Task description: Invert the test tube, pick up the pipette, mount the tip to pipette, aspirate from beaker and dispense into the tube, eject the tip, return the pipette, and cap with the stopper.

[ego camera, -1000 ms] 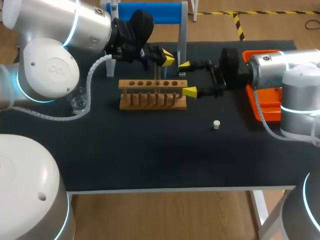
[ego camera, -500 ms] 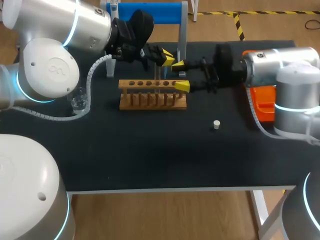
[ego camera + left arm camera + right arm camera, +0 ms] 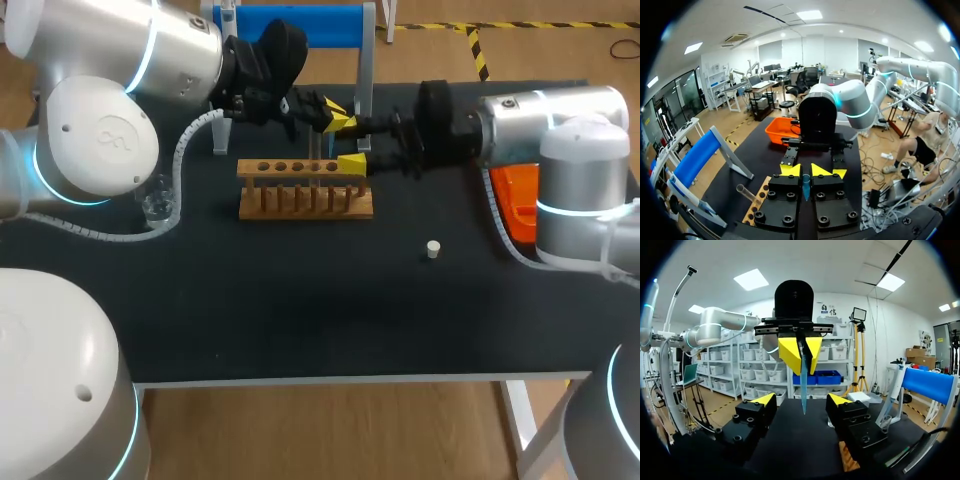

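Your right pincer (image 3: pixel 802 401) is standing spread wide and grasping nothing, with one yellow tip on each side of an open gap. The blue pipette tip is hanging point down just ahead of that gap, in line with its middle, and neither finger is touching it. Just beyond, your left pincer (image 3: pixel 800 352) is clenching the pipette tip by its upper part, so the lower length is hanging free.

I judge that you are working a later step, the hand-over of the pipette tip. You should be easing the right pincer straight ahead until the free length is sitting squarely between its fingers, below the left tips and clear of them. Be closing slowly, since thin plastic will likely slip or bend under a hard squeeze. Do not be letting the left pincer go until both right fingers are pressing the pipette tip.

The wooden rack (image 3: pixel 305 190) is sitting off to one side of both pincers. The stopper (image 3: pixel 433 249) is lying on the table (image 3: pixel 300 310), well apart from both pincers, on the right pincer's side.
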### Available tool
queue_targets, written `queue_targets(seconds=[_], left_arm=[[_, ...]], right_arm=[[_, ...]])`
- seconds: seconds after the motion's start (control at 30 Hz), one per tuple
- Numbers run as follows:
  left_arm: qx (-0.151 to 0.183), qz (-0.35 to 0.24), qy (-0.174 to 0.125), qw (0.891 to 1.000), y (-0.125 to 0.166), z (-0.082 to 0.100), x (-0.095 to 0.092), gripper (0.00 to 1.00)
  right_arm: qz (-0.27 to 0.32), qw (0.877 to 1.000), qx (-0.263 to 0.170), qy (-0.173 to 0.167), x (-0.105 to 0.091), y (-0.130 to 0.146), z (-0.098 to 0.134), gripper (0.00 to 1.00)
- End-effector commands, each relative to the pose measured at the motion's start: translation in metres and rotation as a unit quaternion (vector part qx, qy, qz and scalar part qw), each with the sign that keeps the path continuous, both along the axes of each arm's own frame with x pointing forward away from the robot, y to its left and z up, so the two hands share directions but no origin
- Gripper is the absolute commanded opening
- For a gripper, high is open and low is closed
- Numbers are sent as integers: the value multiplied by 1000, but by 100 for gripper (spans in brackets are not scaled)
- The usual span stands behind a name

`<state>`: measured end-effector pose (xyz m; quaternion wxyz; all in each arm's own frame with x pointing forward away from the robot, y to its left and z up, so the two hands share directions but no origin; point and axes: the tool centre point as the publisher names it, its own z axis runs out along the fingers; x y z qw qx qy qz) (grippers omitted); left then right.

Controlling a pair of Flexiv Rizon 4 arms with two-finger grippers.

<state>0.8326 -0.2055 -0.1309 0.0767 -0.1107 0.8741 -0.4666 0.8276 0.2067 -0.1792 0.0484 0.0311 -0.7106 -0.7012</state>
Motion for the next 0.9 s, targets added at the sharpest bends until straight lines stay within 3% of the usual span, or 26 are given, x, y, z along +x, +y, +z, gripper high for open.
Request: queue_targets(seconds=[0.03,0.9], left_arm=[[2,0,1,1000,1,1,0,0],[2,0,1,1000,1,1,0,0]], right_arm=[[4,1000,-2,-1,2,2,3,62],[19,1000,1,-2,4,17,12,47]])
